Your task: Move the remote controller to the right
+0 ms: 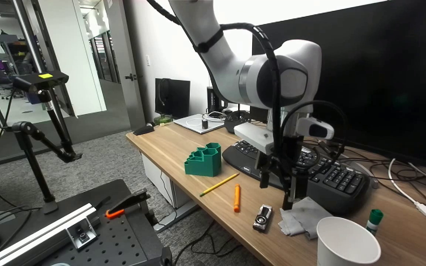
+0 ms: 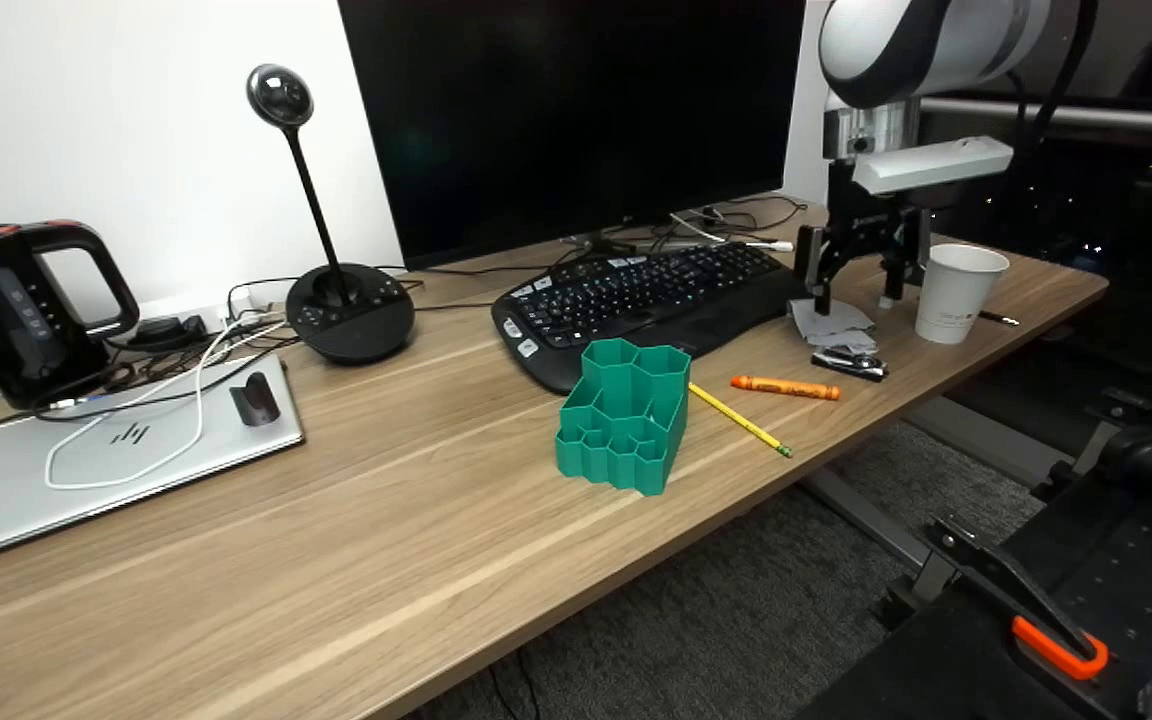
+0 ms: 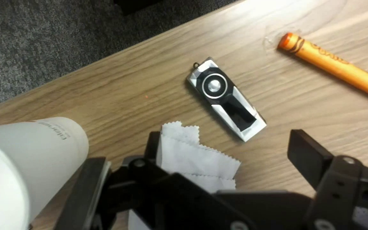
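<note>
The remote controller [image 1: 263,218] is a small silver and black device with a round button, lying flat on the wooden desk near its front edge. It also shows in an exterior view [image 2: 851,363] and in the wrist view [image 3: 228,99]. My gripper [image 1: 280,189] hangs pointing down beside it, over the keyboard side, also seen in an exterior view [image 2: 851,285]. In the wrist view my gripper [image 3: 200,161] is open with nothing held, and the remote lies ahead of the fingers, apart from them. A grey cloth [image 3: 200,156] lies under the gripper, partly hidden by it.
A white paper cup [image 1: 346,244] stands close to the gripper, with a green-capped marker [image 1: 374,221] nearby. An orange crayon [image 1: 237,197], a yellow pencil [image 1: 219,184] and a green holder [image 1: 203,162] stand along the desk. A black keyboard [image 2: 656,300] and monitor [image 2: 576,120] are behind.
</note>
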`<move>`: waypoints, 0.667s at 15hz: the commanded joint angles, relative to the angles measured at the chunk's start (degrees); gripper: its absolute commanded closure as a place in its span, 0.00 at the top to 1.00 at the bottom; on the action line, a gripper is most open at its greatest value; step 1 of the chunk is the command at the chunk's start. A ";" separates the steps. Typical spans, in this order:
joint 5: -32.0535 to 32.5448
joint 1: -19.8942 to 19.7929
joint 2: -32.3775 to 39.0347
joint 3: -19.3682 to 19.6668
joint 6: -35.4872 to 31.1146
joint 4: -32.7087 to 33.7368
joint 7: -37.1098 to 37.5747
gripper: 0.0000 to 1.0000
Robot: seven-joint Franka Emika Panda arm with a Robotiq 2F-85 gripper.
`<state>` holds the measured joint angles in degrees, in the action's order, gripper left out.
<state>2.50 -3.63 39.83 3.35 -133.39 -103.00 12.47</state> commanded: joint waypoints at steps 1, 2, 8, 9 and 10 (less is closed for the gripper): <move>-1.87 1.47 3.81 -0.46 3.78 4.82 -0.98 1.00; -1.67 1.96 4.48 -0.32 4.58 5.31 -0.84 1.00; 0.13 3.88 8.63 1.19 6.72 8.33 0.07 0.65; 0.37 4.11 9.39 1.46 6.75 8.90 0.20 0.56; 0.67 4.35 10.29 1.76 6.62 9.55 0.33 0.49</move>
<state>2.22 -0.62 47.30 3.68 -128.27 -96.86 12.44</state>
